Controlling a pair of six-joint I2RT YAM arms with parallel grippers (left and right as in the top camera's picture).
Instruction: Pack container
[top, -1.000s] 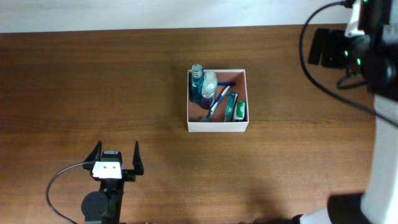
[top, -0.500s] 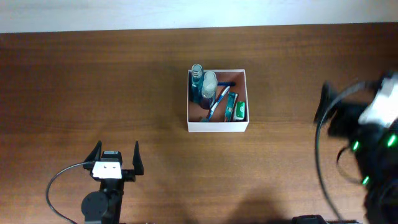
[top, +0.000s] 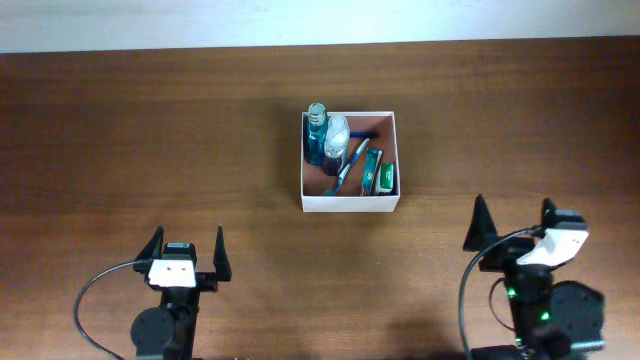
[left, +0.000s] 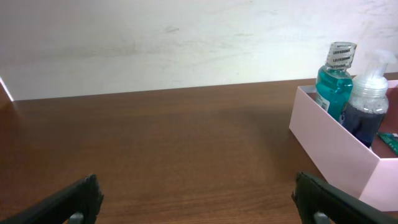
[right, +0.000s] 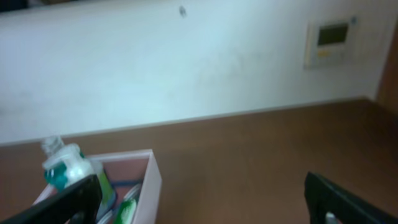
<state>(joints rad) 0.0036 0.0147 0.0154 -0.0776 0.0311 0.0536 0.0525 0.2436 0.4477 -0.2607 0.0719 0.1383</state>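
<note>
Nearest, at the front edge of the table (top: 150, 130), the left gripper (top: 187, 245) and right gripper (top: 512, 222) both hang well above the wood, jaws spread wide with nothing between them, each well apart from the load. Further in, about mid-table, stands the container (top: 350, 204). A teal bottle (top: 317, 116) and a clear bottle (top: 338, 128) stand upright in its far left corner, a blue-handled item (top: 349, 168), razor or brush I cannot tell, slants across the middle, and a green packet (top: 386, 178) lies at its near right corner. No loose item shows on the wood around it, so packing looks finished and the step in hand is likely just parking. To do that well, hold both arms back, jaws slack, and avoid sweeping past the tall bottles, which could tip. Beyond the box comes more wood, then the white wall (left: 186, 43).
</note>
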